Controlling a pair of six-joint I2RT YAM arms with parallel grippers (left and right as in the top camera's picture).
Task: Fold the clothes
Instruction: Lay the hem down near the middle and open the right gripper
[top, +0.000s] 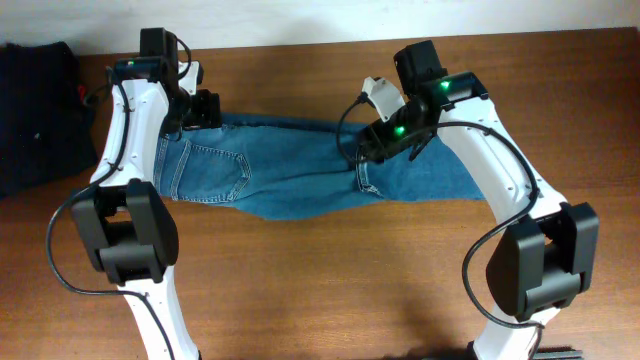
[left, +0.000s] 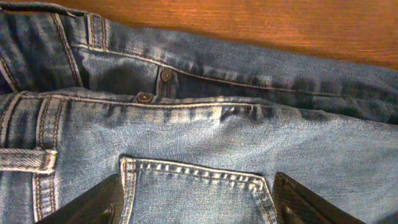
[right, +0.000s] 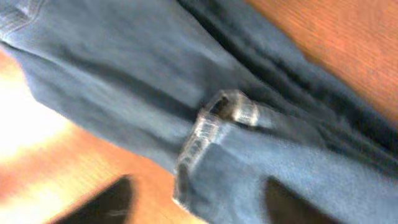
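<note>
One pair of blue jeans (top: 300, 175) lies flat across the far half of the wooden table (top: 320, 290), waist to the left and legs doubled together, running right. The left fingers (top: 205, 108) hover over the waist end. In the left wrist view, two dark fingers (left: 93, 205) stand spread wide on either side of one back pocket (left: 193, 193), gripping nothing. The right fingers (top: 375, 140) sit over the legs, right of the middle. In the right wrist view, two dark fingers (right: 112, 202) are apart above a pale folded hem (right: 205, 130). That view is blurred, so whether they touch the cloth is unclear.

Counted: one pair of jeans, two arms, two fingers on each, and two metal rivets (left: 166, 74) near the waistband. One black garment pile (top: 35, 110) sits at the table's far left, cut off by the frame edge. The arms hide parts of the waist and legs from overhead.
</note>
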